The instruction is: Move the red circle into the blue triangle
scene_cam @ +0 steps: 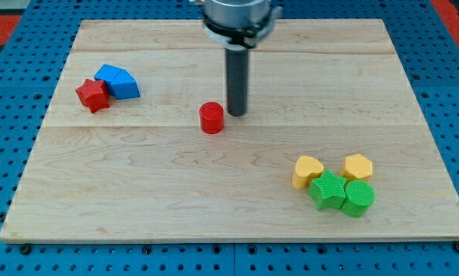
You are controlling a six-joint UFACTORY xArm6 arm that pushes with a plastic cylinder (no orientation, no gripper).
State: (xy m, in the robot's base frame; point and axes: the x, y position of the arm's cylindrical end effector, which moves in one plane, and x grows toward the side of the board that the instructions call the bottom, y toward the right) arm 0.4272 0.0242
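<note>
The red circle [211, 118] is a short red cylinder near the middle of the wooden board [175, 199]. My tip [236, 113] is moving just to its right and slightly toward the view's top, a small gap away. The blue triangle [126, 83] lies at the view's upper left, with a blue block [106, 73] touching its left side and a red star [93, 95] against their lower left. The red circle is well to the right of the blue triangle.
At the view's lower right is a cluster: a yellow heart [307, 171], a yellow hexagon [357, 166], a green star [328, 191] and a green cylinder [359, 198]. Blue pegboard [7, 115] surrounds the board.
</note>
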